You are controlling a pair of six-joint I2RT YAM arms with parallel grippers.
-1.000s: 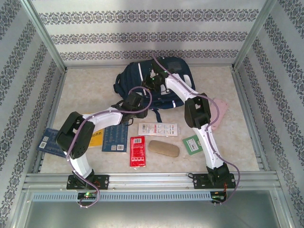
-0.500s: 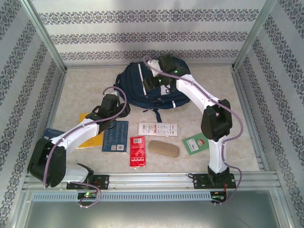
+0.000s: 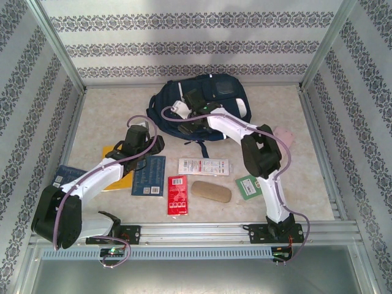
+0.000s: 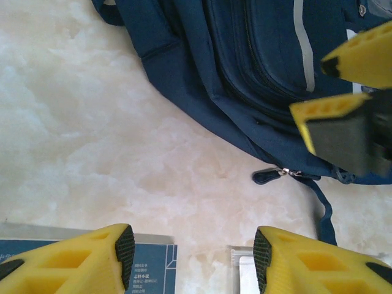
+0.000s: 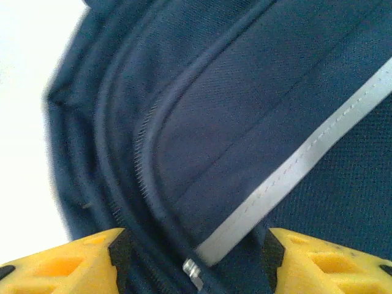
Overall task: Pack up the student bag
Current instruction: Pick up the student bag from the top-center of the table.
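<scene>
Over the student bag (image 3: pixel 208 104), my right gripper (image 5: pixel 194 251) had dropped to the zip (image 5: pixel 192 267), jaws apart, empty; my left gripper (image 4: pixel 193 254), likewise open, had backed off. Unzipping looked next.

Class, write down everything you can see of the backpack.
The backpack is navy woven fabric with thin pale stripes, pale patches, curved zips that look shut, and dark straps trailing toward the near side. It lies flat at the far middle of the table. The right gripper hangs open right over a zip seam; whether it touches the fabric is unclear.
</scene>
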